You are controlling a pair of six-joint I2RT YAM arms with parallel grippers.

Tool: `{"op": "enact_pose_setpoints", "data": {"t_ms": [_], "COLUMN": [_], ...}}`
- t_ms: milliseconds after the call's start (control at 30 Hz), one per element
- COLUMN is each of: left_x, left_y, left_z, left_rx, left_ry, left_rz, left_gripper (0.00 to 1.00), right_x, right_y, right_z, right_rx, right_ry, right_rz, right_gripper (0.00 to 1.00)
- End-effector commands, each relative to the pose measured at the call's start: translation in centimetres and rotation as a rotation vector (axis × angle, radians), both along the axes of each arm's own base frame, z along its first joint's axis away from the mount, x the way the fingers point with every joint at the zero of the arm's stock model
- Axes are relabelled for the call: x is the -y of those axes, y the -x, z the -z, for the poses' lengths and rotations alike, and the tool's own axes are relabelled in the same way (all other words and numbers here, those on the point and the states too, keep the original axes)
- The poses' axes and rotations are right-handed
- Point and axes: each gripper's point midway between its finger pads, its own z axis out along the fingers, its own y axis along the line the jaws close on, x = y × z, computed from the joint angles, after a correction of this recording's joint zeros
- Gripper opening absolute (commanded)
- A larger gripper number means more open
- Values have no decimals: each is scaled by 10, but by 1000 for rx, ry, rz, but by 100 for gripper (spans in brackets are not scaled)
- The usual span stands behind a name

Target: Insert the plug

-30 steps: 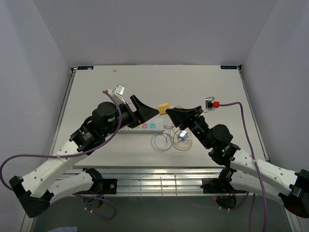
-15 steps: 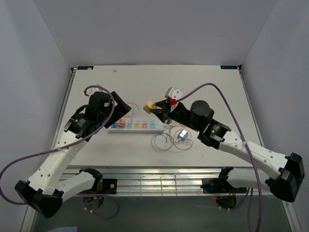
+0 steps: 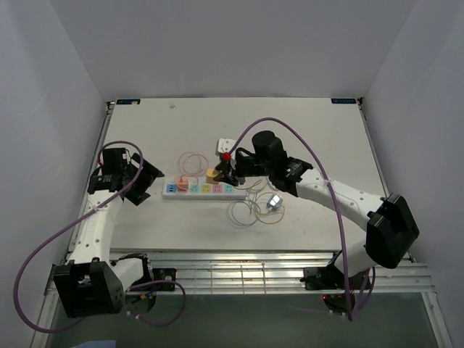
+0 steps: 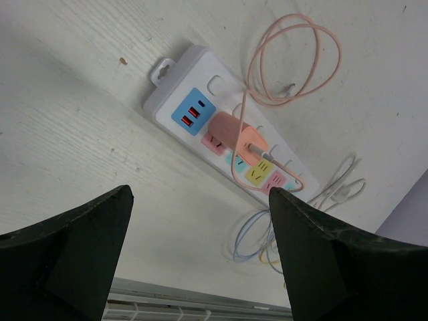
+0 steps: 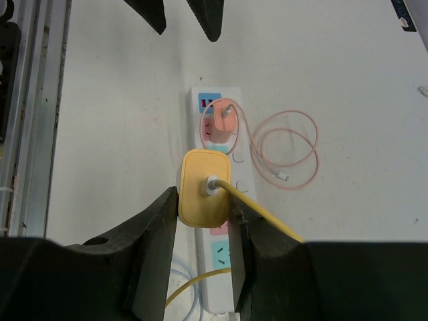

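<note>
A yellow plug (image 5: pixel 204 187) with a yellow cable is clamped between the fingers of my right gripper (image 5: pixel 202 198). It hangs right over the middle sockets of the white power strip (image 5: pixel 224 294); I cannot tell whether it touches them. From above, the yellow plug (image 3: pixel 211 175) sits at the strip's (image 3: pixel 232 191) far edge under the right gripper (image 3: pixel 220 175). A pink plug (image 4: pixel 231 134) is seated in the power strip (image 4: pixel 221 87) near its left end. My left gripper (image 4: pixel 200 195) stands open and empty to the left of the strip, and shows from above as the left gripper (image 3: pixel 142 185).
A pink cable coil (image 3: pixel 192 161) lies behind the strip. Blue and yellow cable loops (image 3: pixel 250 212) and a small grey adapter (image 3: pixel 274 202) lie in front right. A white camera (image 3: pixel 225 146) sits on the right gripper. The metal rail (image 3: pixel 239 254) marks the table's near edge.
The right arm has carried the yellow plug left and down to the strip's middle sockets. The left arm has pulled back toward the table's left side, its gripper still open.
</note>
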Motion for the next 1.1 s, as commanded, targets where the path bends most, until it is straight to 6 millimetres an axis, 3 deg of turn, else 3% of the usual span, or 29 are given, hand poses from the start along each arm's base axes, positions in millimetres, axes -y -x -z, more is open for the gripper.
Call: {"op": "enact_pose_setpoints", "data": {"t_ms": [0,467,733,933,1067], "left_x": [3,-4,-3,-6,-5], "left_y": [-9,-27,-39,-34,-32], "left_z": [0,57,74,101,108], "left_rx": [53,-40,-27,-109,-124], "left_ry": [40,26,56,39,12], "left_rz": [47,29,-4,-7,6], "left_gripper": [94,90,87,81,81], "right_x": [-16,-34,-33,-31,-31], "right_y": [-4,-31,-36,-41,-43], "right_z": [-19,11,18,20,26], "right_rx": [69,25,13,8,-1], "right_ry": [-31,12,20,20,27], "right_rz": [-88,-92,-90,-80,-82], "right_gripper": [8,8,8,8,8]}}
